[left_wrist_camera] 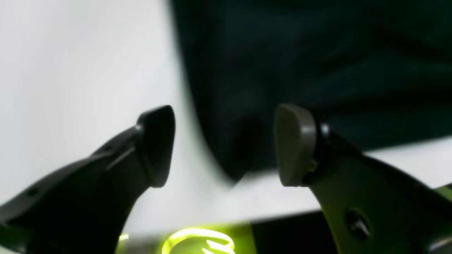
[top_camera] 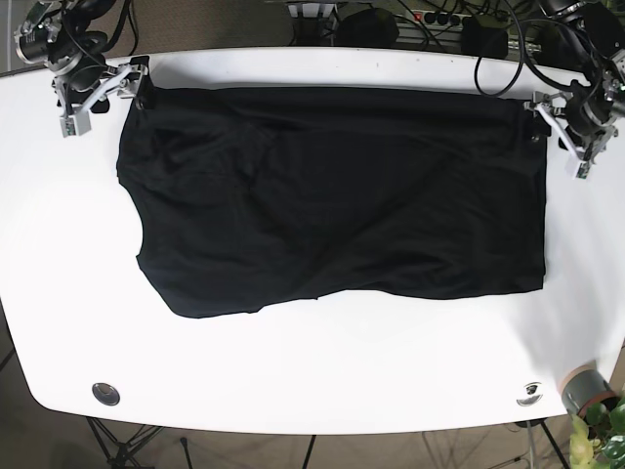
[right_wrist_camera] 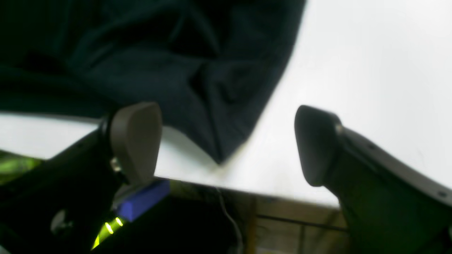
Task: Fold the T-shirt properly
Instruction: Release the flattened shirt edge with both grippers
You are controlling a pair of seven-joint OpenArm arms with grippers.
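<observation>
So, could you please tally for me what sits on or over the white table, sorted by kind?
Dark T-shirt: 1
Pincers: 2, left pincer and right pincer, both open at the shirt's far corners
Round metal fittings in the table: 2
Total: 5

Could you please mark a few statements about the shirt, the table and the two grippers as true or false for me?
1. The black T-shirt lies spread on the white table. True.
2. The left gripper is shut on cloth. False: its fingers stand apart, holding nothing.
3. The right gripper is open. True.
4. Both grippers sit at the table's near edge in the base view. False: they are at the shirt's far corners.
</observation>
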